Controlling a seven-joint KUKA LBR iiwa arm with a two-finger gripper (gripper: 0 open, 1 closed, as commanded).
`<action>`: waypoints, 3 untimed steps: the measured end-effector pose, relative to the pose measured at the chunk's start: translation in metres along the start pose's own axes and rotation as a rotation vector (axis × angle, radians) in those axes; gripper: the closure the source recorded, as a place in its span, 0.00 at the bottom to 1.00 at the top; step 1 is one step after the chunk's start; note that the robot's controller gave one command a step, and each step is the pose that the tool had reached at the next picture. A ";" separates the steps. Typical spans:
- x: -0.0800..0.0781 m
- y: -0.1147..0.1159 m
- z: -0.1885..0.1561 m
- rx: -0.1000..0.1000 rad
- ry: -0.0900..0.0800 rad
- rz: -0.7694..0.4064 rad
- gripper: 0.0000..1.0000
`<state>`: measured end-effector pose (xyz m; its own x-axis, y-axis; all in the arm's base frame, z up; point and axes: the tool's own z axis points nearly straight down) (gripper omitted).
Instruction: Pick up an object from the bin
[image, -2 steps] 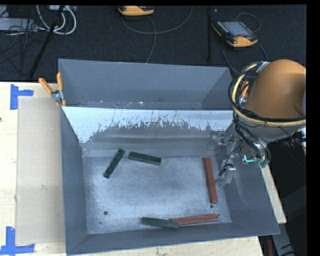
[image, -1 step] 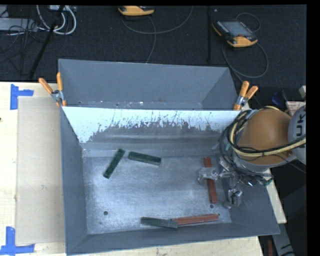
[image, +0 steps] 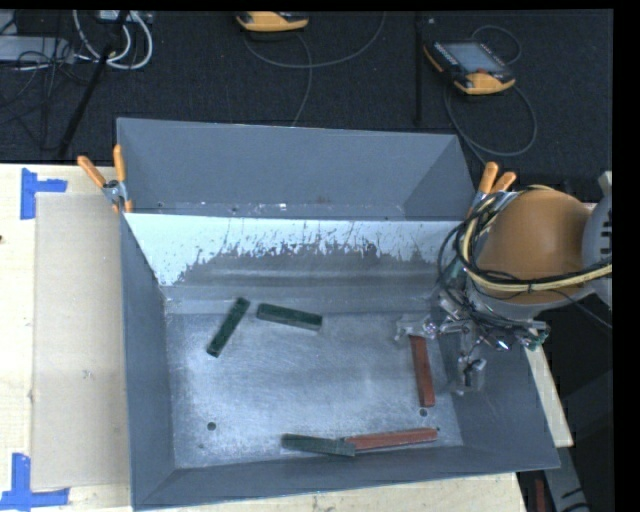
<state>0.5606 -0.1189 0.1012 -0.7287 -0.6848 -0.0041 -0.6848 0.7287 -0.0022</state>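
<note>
Where the arm reaches in over the bin's right edge, the gripper sits low over the right side of the bin, just beside the top end of a red-brown bar lying front to back. Whether the gripper is wide or narrow I cannot tell. Toward the back left, close together, lie 1 tilted green bar and 1 flat green bar. Along the front edge, a 3rd green bar meets a 2nd red-brown bar.
</note>
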 end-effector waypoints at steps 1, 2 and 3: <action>-0.026 0.004 0.002 -0.003 0.001 -0.258 0.00; -0.035 0.011 0.033 -0.008 0.004 -0.378 0.00; -0.035 0.011 0.034 -0.006 0.003 -0.375 0.00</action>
<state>0.5786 -0.0865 0.0678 -0.4272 -0.9042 -0.0016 -0.9042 0.4271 0.0026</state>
